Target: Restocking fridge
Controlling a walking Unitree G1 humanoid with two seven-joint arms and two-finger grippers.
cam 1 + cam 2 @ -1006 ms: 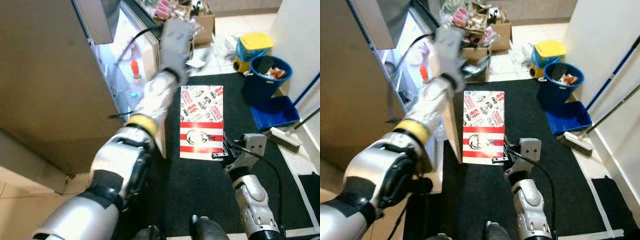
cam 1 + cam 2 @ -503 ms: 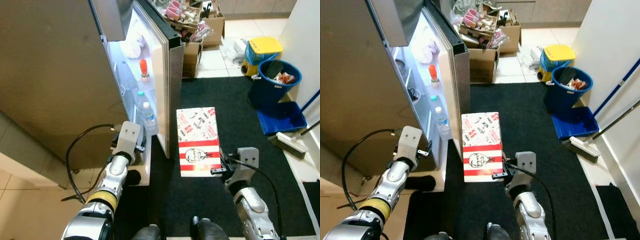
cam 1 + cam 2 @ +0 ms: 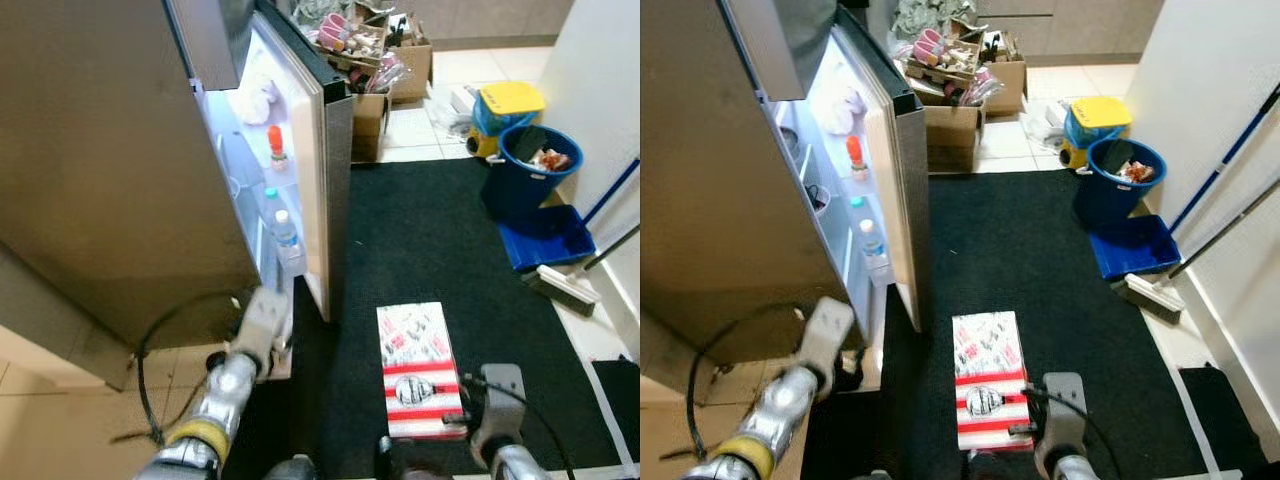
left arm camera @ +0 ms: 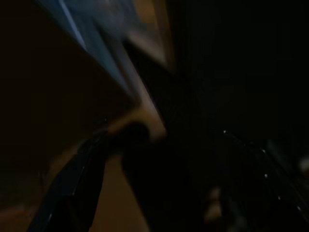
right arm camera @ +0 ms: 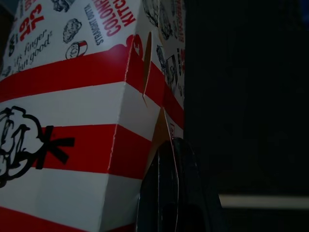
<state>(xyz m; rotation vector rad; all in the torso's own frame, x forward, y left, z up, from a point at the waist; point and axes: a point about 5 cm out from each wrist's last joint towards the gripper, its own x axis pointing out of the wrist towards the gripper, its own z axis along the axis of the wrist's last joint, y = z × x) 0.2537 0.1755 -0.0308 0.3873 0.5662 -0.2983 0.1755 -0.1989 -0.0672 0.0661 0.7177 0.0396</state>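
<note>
Box (image 3: 417, 371) of takeaway sits clenched in my right gripper (image 3: 458, 418), near the mat's edge. Next: carry it left into the open fridge (image 3: 285, 150). My left gripper's (image 3: 262, 318) state I cannot tell.

- A black floor mat (image 3: 420, 240) covered the frame's middle.
- On pale tiles (image 3: 420, 125) behind it sat cardboard boxes (image 3: 375, 95) and a blue bucket (image 3: 527, 165), upper right.

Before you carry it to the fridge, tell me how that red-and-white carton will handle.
The carton is thin folded cardboard, so probably light and easily crushed. In the right wrist view a torn edge shows by the right hand's finger, so it may rip further. Held at one end by the right hand, it could sag.
</note>
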